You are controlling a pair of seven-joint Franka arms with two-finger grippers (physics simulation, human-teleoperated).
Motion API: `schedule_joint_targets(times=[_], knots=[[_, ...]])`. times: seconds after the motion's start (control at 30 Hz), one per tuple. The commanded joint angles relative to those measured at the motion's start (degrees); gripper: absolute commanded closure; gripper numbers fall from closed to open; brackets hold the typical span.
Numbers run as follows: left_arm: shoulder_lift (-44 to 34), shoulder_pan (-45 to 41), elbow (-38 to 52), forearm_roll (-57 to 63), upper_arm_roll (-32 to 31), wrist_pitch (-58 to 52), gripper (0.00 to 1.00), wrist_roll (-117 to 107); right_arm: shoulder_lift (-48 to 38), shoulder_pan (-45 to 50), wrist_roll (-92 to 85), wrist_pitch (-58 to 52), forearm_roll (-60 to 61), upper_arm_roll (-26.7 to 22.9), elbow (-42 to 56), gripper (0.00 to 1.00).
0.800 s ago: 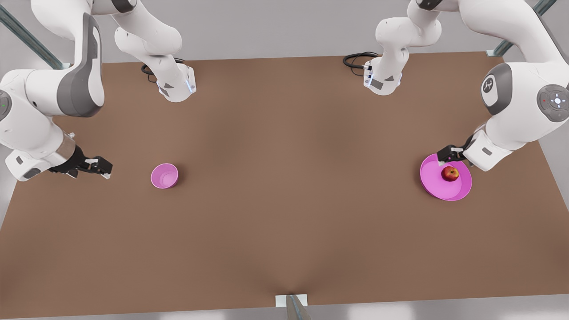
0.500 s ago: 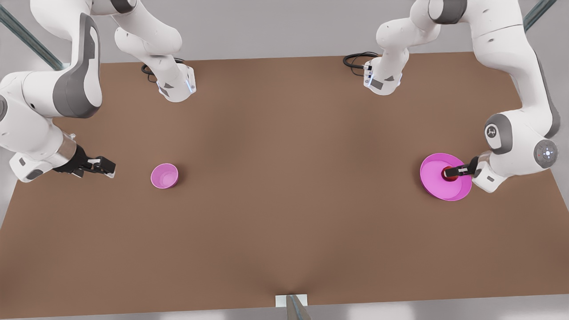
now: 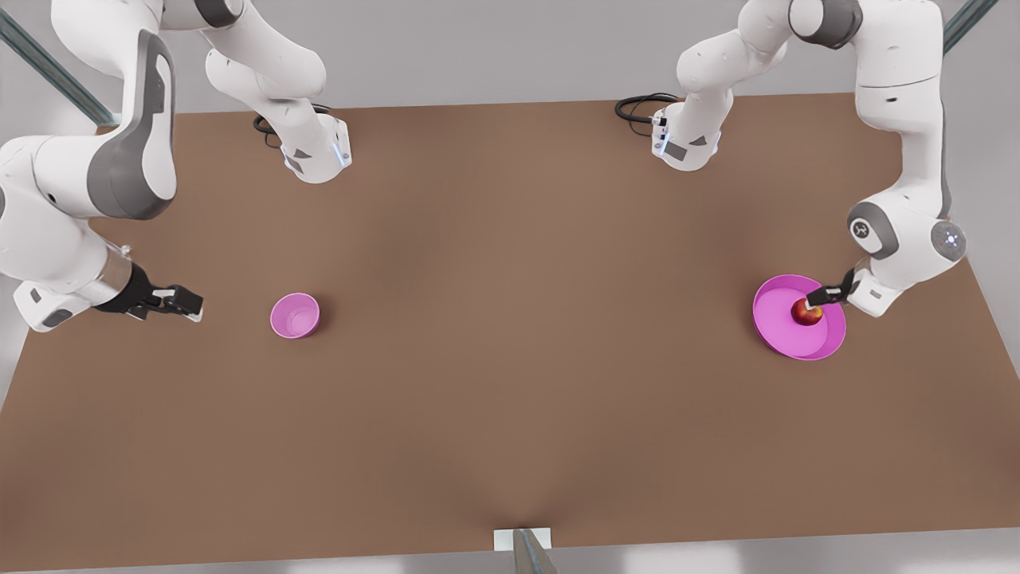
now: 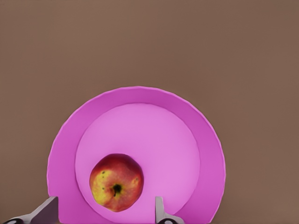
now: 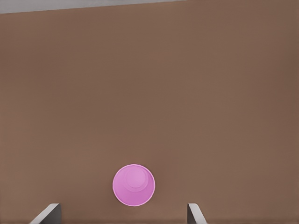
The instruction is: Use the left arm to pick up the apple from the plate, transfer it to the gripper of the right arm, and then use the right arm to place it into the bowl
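The small red apple with yellow patches lies inside the wide, shallow magenta-pink plate on the brown table. The left gripper hangs just above the apple, fingers spread on either side of it — not gripping. Well apart from the plate, the right gripper waits beside the small deep pink bowl, fingers parted — released.

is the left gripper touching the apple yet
Apart. In the left wrist view the apple sits on the plate between the left gripper's open fingertips, with pink plate showing on either side of it.
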Motion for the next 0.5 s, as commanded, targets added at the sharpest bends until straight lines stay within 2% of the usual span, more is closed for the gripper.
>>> schedule_joint_targets(times=[0.0,0.47], knots=[[1.3,0.1,0.0,0.0,0.0,5.5,0.00,16.7,-0.1,0.1,-0.5,0.0,0.1,0.0,0.0,0.00],[7.6,0.2,-0.9,0.0,0.0,7.3,0.00,17.1,0.3,-0.1,-0.6,-0.1,0.1,0.0,0.0,0.00]])
